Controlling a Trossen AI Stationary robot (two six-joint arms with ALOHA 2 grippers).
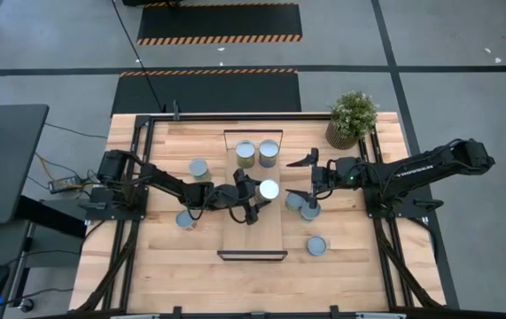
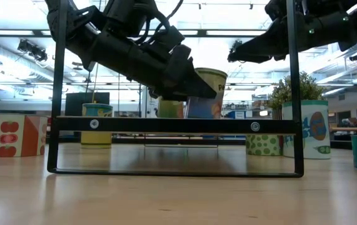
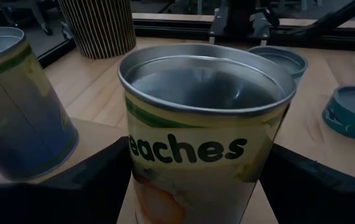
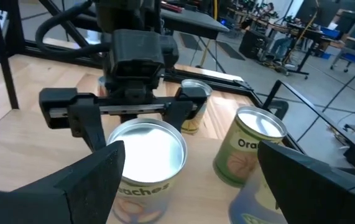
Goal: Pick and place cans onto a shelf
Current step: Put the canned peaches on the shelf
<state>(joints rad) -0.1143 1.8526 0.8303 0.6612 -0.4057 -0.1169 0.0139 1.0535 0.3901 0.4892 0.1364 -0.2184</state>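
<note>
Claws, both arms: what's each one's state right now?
Left claw: closed on the peaches can, over the shelf.
Right claw: open, holding nothing.

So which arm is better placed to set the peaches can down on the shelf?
Left. The left gripper is clamped on the peaches can, tilted above the shelf. The right gripper is open beside the shelf, holding nothing.

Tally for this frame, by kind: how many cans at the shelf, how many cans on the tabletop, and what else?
Cans at the shelf: 3, including the peaches can in the left gripper
Cans on the tabletop: 5
Shelf: 1
Potted plant: 1
Total: 10
</note>
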